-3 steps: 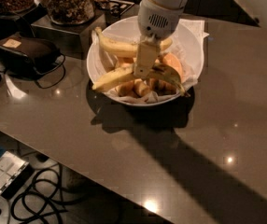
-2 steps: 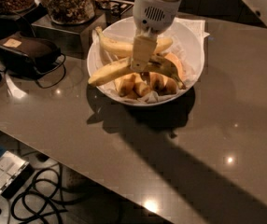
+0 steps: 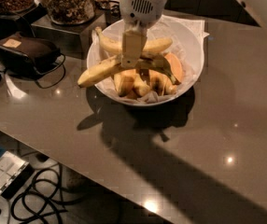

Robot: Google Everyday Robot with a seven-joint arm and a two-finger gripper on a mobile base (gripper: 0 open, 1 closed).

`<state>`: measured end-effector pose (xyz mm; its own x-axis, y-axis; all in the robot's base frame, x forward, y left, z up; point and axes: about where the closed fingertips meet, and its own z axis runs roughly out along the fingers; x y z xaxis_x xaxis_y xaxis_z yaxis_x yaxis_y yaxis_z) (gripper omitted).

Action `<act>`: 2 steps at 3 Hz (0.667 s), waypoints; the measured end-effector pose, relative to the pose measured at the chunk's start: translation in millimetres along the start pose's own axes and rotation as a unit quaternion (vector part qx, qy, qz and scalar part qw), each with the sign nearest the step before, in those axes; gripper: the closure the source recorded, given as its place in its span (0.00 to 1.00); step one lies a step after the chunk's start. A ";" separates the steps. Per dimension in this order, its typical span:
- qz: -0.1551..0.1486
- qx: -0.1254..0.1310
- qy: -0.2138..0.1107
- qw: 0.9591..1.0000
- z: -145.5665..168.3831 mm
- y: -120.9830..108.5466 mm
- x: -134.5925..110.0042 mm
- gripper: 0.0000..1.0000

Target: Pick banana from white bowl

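My gripper (image 3: 132, 60) hangs over the white bowl (image 3: 195, 50), clamped on the banana (image 3: 98, 73) near mid-length; long axis runs left-right, left tip beyond the rim.

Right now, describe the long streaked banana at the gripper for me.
The banana is long, gently curved and yellow with brown streaks; its dark stem end tapers to the right. It lies roughly level, its left end jutting past the rim of the white bowl. The gripper is shut on its middle, above the other bananas.
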<state>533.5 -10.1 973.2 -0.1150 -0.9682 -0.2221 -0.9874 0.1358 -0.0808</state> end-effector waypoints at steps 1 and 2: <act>-0.025 -0.008 -0.002 1.000 -4.5 11.8 -19.1 1.00; -0.026 -0.008 -0.002 1.000 -4.3 12.0 -19.8 1.00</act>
<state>523.5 9.8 980.9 -0.0629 -0.9730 -0.2220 -0.9937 0.0817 -0.0767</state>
